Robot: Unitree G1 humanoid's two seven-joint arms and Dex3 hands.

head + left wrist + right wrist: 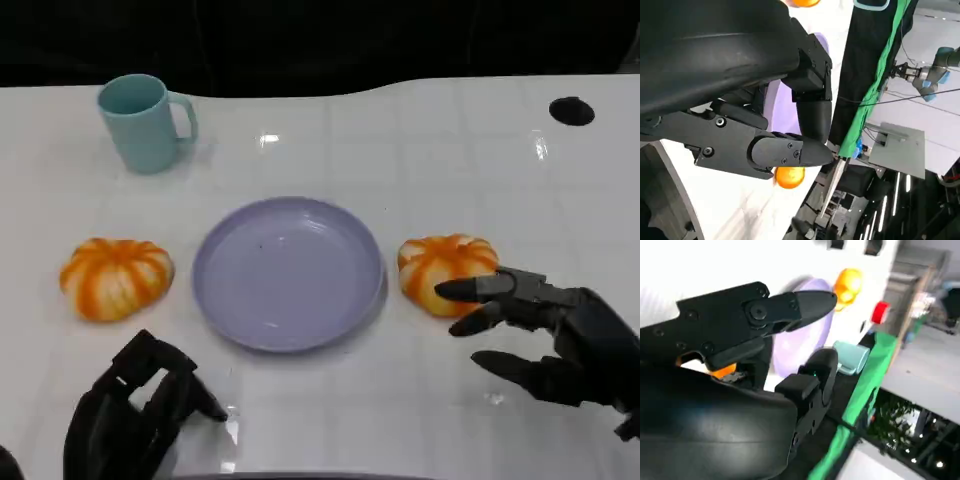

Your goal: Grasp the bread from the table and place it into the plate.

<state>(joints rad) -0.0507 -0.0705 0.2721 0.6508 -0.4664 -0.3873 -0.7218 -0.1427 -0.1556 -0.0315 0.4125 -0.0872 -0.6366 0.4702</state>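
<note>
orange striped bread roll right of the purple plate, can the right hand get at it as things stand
Probably yes. The right hand is open, its fingers spread right beside the orange striped bread roll, one fingertip apparently overlapping its near edge. Nothing lies between them; the round purple plate sits on the roll's far side.

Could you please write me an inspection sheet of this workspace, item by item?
Surface: white glossy table, with a round black spot near its far right.
Job's things: round lilac plate at centre, nothing in it; orange-and-white striped bread roll just right of it; a second such roll to its left.
Clutter: teal plastic mug, upright, far left.
Hands: right hand with fingers spread, fingertips at the right roll, not gripping it; left hand low near the table's edge, holding nothing.
Cables: black cables beyond the table.
Surroundings: green cloth, another robot arm.
</note>
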